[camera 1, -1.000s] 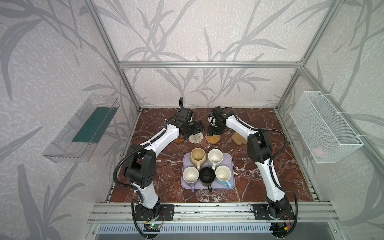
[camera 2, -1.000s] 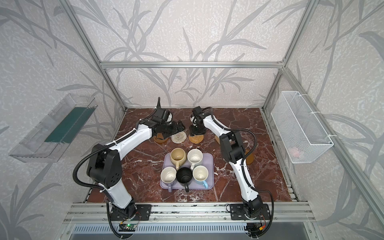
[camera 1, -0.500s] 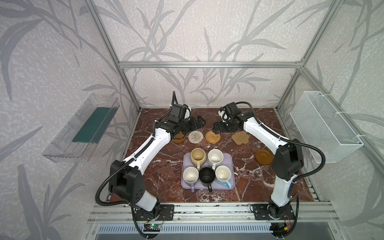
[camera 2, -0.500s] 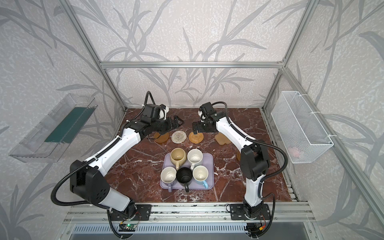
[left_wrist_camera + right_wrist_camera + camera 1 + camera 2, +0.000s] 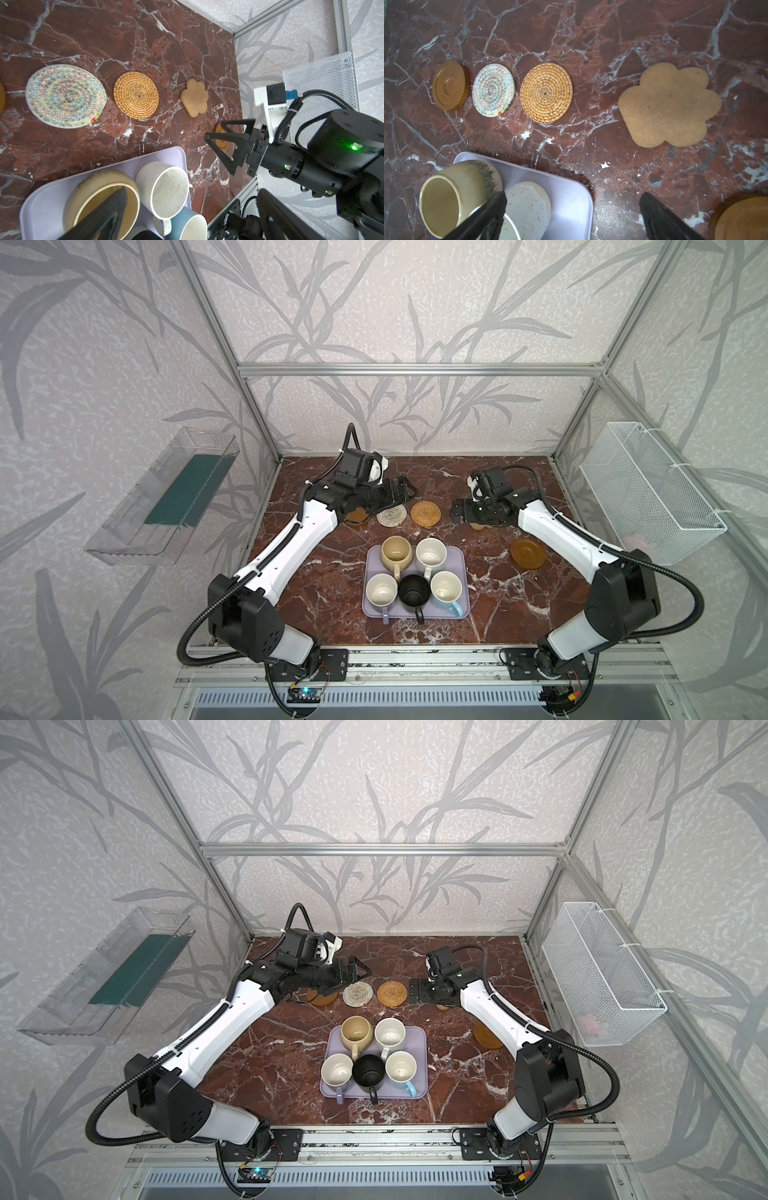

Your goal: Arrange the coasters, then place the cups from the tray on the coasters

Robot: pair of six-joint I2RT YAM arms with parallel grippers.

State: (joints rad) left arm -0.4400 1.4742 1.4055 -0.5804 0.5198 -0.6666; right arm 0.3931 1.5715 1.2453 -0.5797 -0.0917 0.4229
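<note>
Four coasters lie in a row at the back: an amber disc (image 5: 451,85), a whitish woven round (image 5: 392,515), a tan rattan round (image 5: 425,513) and a beige paw (image 5: 670,104). A second amber disc (image 5: 528,552) lies apart, nearer right. The lilac tray (image 5: 462,572) holds the beige cup (image 5: 397,552), white cup (image 5: 431,552), lilac cup (image 5: 381,589), black cup (image 5: 413,591) and light blue cup (image 5: 446,589). My left gripper (image 5: 401,491) hovers open behind the woven round. My right gripper (image 5: 457,512) stands open and empty over the paw, mostly hiding it in both top views.
A clear bin (image 5: 162,506) hangs on the left wall and a white wire basket (image 5: 648,493) on the right wall. Aluminium frame posts mark the table's back corners. Bare marble shows left and right of the tray.
My right gripper opened wide and drew away to the right from the rattan round. My left gripper pulled back from the woven round. The cups have not moved.
</note>
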